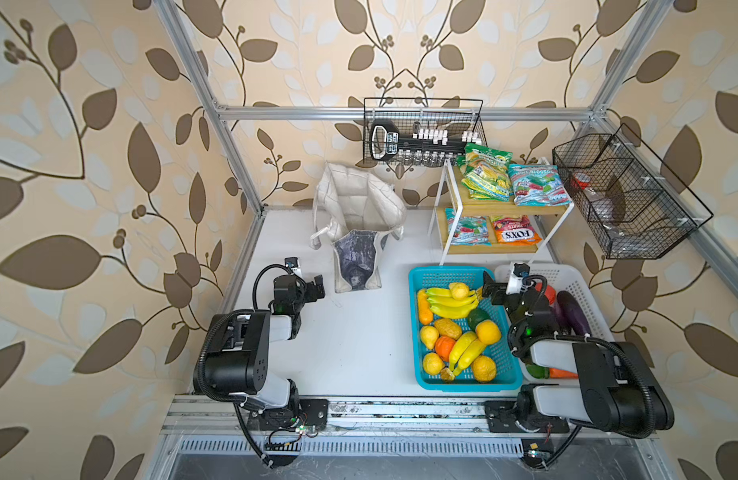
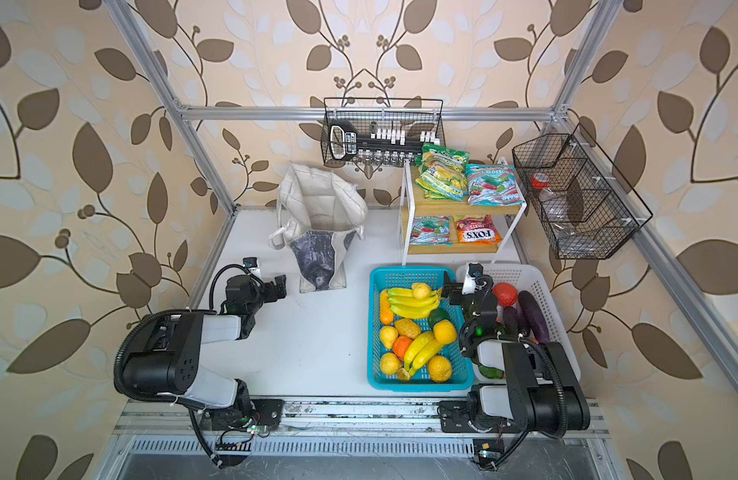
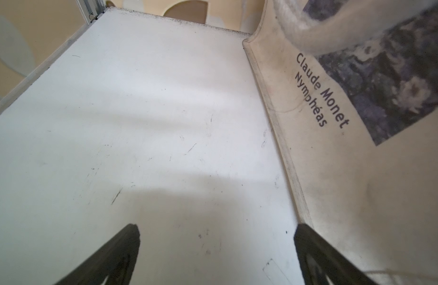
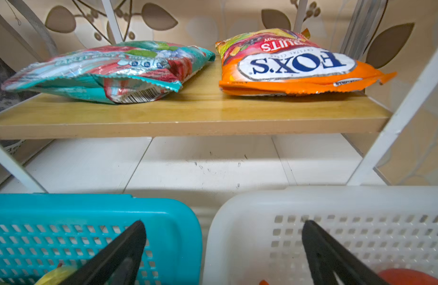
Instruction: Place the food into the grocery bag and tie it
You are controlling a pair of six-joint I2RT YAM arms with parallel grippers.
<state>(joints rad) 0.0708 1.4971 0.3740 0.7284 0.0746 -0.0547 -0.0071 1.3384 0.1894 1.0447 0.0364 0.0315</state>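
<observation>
"Toward the back of the table [image 1: 359,345], left of centre, what stands there?"

"The grocery bag [image 1: 359,208] [image 2: 321,199]. It stands slumped with its mouth open upward and its dark print panel facing the front. The left wrist view reads 'Claude Monet Nymphéas' on the cloth [image 3: 361,197]."

"State the left gripper [image 1: 316,286] [image 2: 277,286]."

"Jaws spread wide, nothing between them. It hangs low over the table, just beside the bag's lower left edge. In the wrist view [image 3: 216,228] one finger overlaps the bag's seam; contact cannot be confirmed."

"And the right gripper [image 1: 494,291] [image 2: 452,291]?"

"Jaws likewise wide and empty. It hovers over the far ends of the turquoise basket [image 1: 442,272] [image 4: 89,204] and the white basket [image 1: 583,286] [image 4: 336,197], which sit side by side at the front right."

"Locate the food."

"The banana bunch [image 1: 450,305] lies in the turquoise basket among round yellow and orange pieces. Snack packets lie on the two-tier shelf rack [image 1: 446,216] behind the baskets: a green-yellow packet [image 1: 483,172] and a teal-red packet [image 1: 533,185] on the upper board, a second teal-red packet [image 4: 109,71] and an orange packet [image 4: 294,69] on the lower board."

"Position relative to the bag?"

"All food is well apart from it, on the right side."
</observation>
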